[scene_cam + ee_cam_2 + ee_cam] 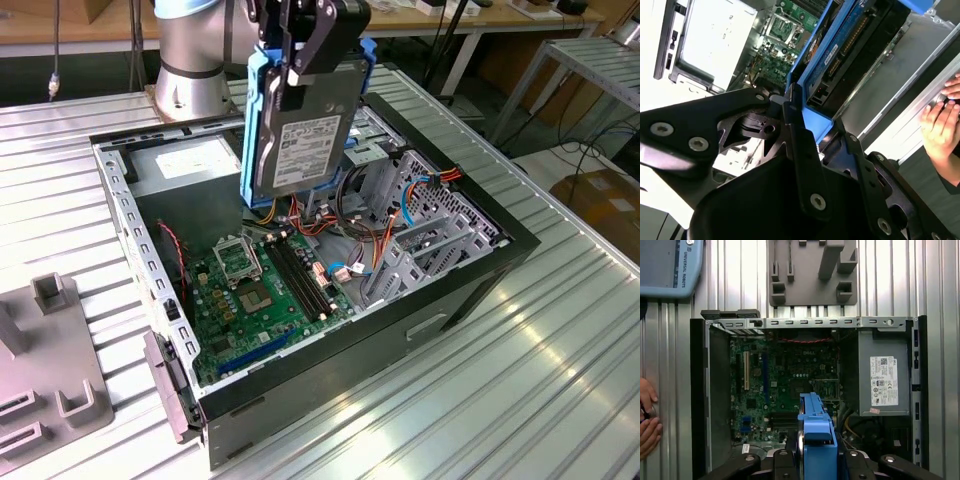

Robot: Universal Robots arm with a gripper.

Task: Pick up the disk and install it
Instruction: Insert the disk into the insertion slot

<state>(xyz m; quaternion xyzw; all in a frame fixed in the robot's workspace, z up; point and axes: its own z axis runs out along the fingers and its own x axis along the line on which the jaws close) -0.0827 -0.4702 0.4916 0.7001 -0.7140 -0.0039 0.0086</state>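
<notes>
We see an open desktop computer case (470,285) lying on its side on a ribbed metal tabletop (520,400). The robot arm's gripper (305,60) hangs over the case. Its black fingers (320,40) are closed onto the upper end of the disk (300,140), pinching the blue carrier frame from both sides.

The disk is in the air, clear of the case. It stands on edge and is slightly tilted, with its white label facing the exterior view. Its lower end hangs over the bundle of coloured cables (300,215), between the grey power supply (185,165) and the metal drive cage (420,230). The green motherboard (260,280) lies exposed on the case floor.

In the second wrist view the fingers (800,150) clamp the blue frame of the disk (850,55), whose connector edge is visible. In the first wrist view the disk (815,420) appears edge-on over the motherboard (785,375).

A person's hand (647,422) rests just beside the outer wall of the case. A grey fixture plate (50,400) sits on the tabletop at the exterior view's left.
</notes>
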